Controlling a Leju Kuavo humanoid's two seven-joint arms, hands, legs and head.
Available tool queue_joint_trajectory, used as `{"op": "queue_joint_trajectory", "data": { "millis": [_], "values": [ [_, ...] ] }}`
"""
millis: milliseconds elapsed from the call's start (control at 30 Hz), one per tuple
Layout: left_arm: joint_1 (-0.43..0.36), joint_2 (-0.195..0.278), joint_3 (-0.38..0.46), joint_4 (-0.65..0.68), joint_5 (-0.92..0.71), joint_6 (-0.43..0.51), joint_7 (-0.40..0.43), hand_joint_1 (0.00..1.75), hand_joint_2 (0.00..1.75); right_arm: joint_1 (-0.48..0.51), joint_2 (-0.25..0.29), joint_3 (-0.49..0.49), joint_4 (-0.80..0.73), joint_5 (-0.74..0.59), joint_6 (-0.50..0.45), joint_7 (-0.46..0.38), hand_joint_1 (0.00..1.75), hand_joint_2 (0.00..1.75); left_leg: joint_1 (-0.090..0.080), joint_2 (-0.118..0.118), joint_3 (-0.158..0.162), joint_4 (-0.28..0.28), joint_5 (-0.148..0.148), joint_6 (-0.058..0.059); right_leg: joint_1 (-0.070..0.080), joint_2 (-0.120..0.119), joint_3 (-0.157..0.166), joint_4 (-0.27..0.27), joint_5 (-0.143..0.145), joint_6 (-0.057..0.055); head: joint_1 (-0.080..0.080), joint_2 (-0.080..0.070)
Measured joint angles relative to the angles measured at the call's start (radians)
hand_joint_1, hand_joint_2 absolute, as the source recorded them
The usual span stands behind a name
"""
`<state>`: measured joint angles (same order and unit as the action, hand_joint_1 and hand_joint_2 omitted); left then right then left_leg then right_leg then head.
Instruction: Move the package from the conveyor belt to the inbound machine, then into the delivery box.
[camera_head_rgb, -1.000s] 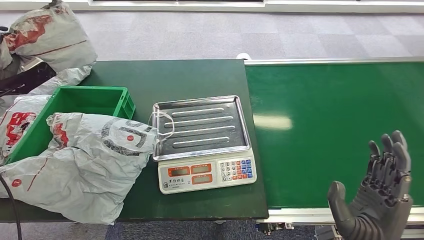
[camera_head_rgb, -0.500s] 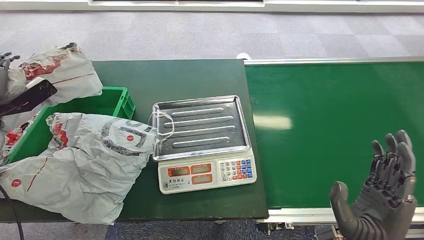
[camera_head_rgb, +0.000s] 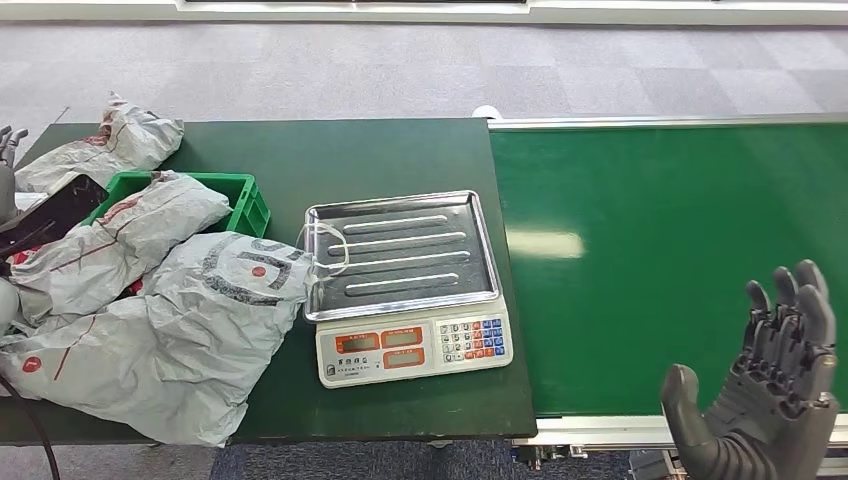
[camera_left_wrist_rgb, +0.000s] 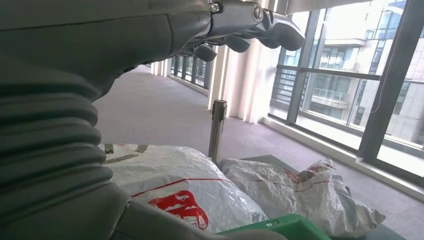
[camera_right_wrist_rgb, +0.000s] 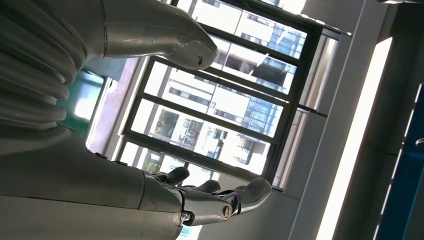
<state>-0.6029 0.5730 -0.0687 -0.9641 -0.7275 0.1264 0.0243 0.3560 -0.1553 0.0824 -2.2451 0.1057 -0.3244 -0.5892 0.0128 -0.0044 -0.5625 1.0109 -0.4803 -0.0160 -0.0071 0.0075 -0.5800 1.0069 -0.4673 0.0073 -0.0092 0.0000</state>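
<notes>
Dropped since before, grey package (camera_head_rgb: 110, 235) with red print lies across green box (camera_head_rgb: 245, 200).

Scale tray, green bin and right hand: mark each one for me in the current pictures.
scale tray (camera_head_rgb: 405, 252), head view, middle of the ribbed steel pan.
green bin (camera_head_rgb: 252, 207), head view, its near right rim corner beside the bags.
right hand (camera_head_rgb: 765, 400), head view, palm, fingers spread above the belt edge.
</notes>
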Motion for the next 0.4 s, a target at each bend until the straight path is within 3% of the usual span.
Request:
{"op": "queue_joint_trajectory", "data": {
  "millis": [400],
  "values": [
    [0.032, -0.04, 0.068, -0.092, 0.001, 0.141, 0.002, 0.0, 0.0, 0.006, 0.024, -0.002, -0.019, 0.03, 0.029, 0.022, 0.0, 1.75, 0.0, 0.0, 0.0, 0.0, 0.0, 0.0, 0.0, 0.0, 0.0, 0.0, 0.0, 0.0, 0.0, 0.0]
  ]
}}
